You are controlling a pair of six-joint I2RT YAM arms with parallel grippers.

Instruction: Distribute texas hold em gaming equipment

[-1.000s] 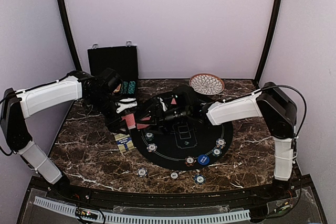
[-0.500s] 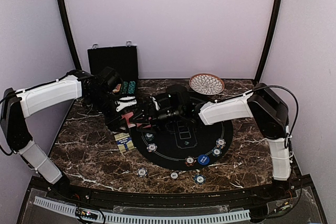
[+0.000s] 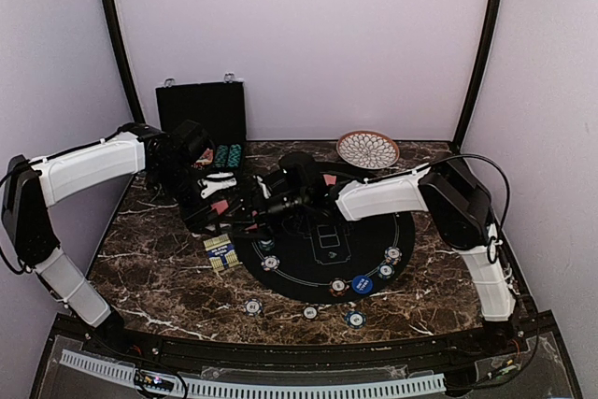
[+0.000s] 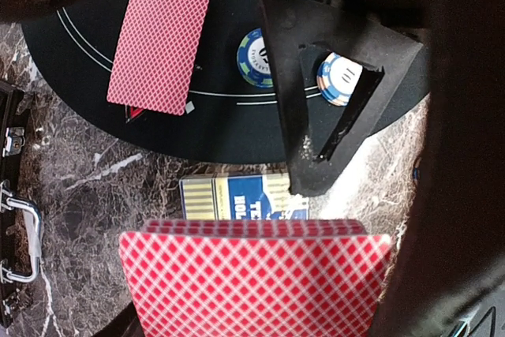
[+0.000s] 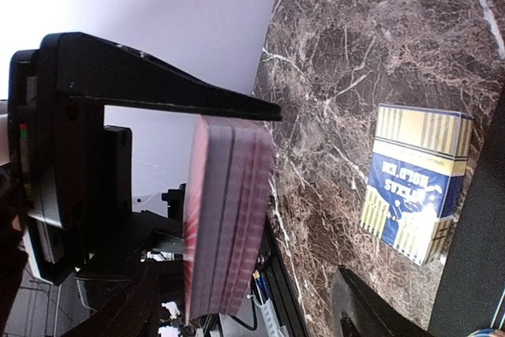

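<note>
Above the marble table [image 3: 159, 268], left jaws clamp the card deck [image 4: 256, 282]; right jaws gape alongside.

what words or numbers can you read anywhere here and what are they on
"10": on the blue-and-white poker chip.
Second chip beside it: number too blurred to read.
"TEXAS HOLD'EM", turned sideways: on the blue-and-yellow card box; its smaller print is unreadable.
Blue marker button: white print too small to read.
Black mat: markings too small to read.
</note>
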